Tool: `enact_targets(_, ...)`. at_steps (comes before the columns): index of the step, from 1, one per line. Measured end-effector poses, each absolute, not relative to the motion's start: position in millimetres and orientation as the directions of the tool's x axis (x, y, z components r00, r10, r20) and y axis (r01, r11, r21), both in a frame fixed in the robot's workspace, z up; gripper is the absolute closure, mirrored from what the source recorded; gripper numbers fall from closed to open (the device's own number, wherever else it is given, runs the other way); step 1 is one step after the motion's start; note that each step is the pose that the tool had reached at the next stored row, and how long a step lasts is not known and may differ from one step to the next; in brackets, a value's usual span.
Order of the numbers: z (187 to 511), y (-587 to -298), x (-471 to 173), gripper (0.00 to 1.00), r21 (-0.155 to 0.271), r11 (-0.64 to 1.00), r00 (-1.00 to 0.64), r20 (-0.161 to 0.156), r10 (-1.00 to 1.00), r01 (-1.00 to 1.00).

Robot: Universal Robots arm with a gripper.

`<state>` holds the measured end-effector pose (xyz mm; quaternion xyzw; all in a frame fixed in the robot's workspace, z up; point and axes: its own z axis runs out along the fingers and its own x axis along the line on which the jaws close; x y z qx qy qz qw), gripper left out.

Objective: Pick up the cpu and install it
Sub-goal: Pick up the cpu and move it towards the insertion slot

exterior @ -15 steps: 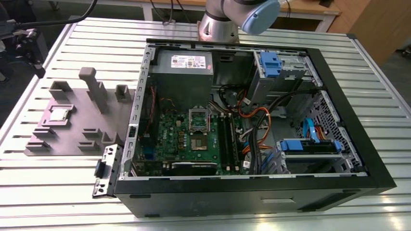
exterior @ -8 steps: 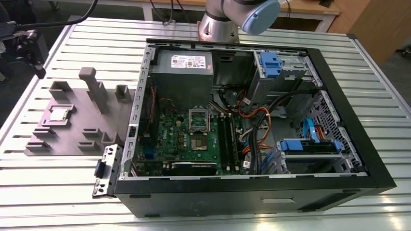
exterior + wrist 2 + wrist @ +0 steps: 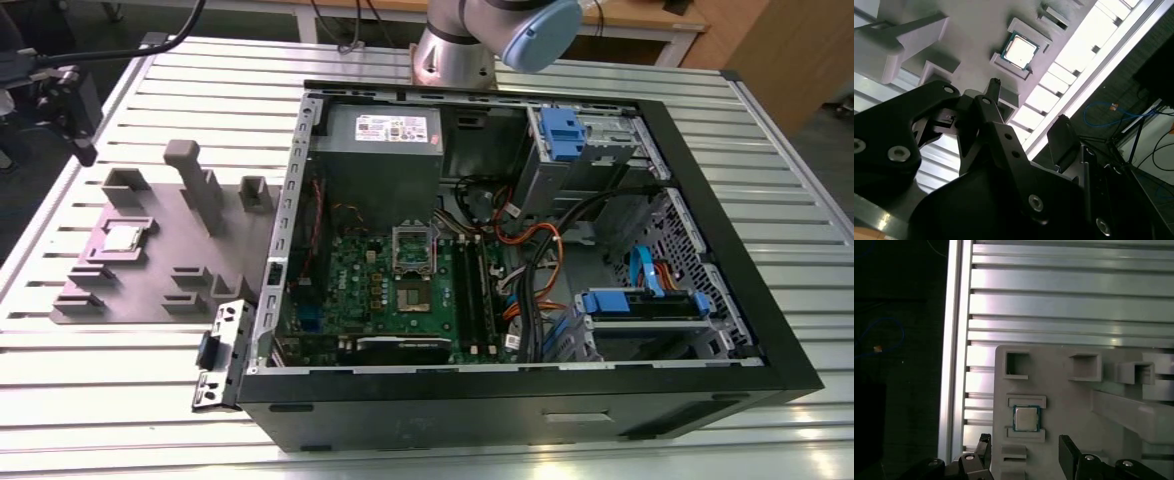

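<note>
The cpu (image 3: 123, 237) is a small silver square lying in a shallow nest on the grey fixture plate (image 3: 147, 290), at the exterior view's left, outside the computer case. Both wrist views show it from above: the cpu (image 3: 1026, 418) sits between two raised grey bars, and the cpu (image 3: 1019, 51) is bright under the light. My gripper (image 3: 1026, 456) is open and holds nothing. Its black fingers (image 3: 1069, 455) stand apart over the plate, a short way from the chip. In the second wrist view the gripper (image 3: 1029, 107) hangs well above the plate. The motherboard socket (image 3: 415, 297) lies open inside the case, its metal frame (image 3: 411, 243) raised.
The open black computer case (image 3: 534, 400) fills the middle of the slatted metal table (image 3: 801, 260). Tall grey blocks (image 3: 200, 190) rise from the fixture plate near the chip. The table's edge (image 3: 954, 365) runs close beside the plate, with dark floor and cables beyond.
</note>
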<state>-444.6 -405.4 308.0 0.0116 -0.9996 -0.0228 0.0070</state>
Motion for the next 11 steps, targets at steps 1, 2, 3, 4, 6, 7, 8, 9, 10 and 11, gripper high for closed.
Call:
enact_targets(1, 307.4, -405.3, -444.6, 0.35, 0.046, 0.999, -1.000, 0.013, -0.023, -0.023)
enact_targets(2, 306.7, -405.4, -444.6, 0.35, 0.046, 0.999, -1.000, 0.013, -0.023, -0.023)
enact_targets(3, 306.0, -405.3, -444.6, 0.35, 0.046, 0.999, -1.000, 0.013, -0.023, -0.023)
enact_targets(4, 305.3, -405.4, -444.6, 0.35, 0.046, 0.999, -1.000, 0.013, -0.024, -0.023)
enact_targets(6, 304.1, -405.3, -444.6, 0.35, 0.046, 0.999, -1.000, 0.013, -0.023, -0.023)
enact_targets(7, 303.6, -405.3, -444.6, 0.35, 0.046, 0.999, -1.000, 0.014, -0.023, -0.023)
enact_targets(8, 303.1, -405.4, -444.6, 0.35, 0.046, 0.999, -1.000, 0.013, -0.023, -0.023)
enact_targets(9, 302.7, -405.4, -444.7, 0.35, 0.046, 0.999, -1.000, 0.013, -0.024, -0.023)
enact_targets(10, 302.3, -405.4, -444.8, 0.35, 0.046, 0.999, -1.000, 0.013, -0.024, -0.023)
enact_targets(11, 302.0, -405.4, -444.8, 0.35, 0.046, 0.999, -1.000, 0.013, -0.024, -0.023)
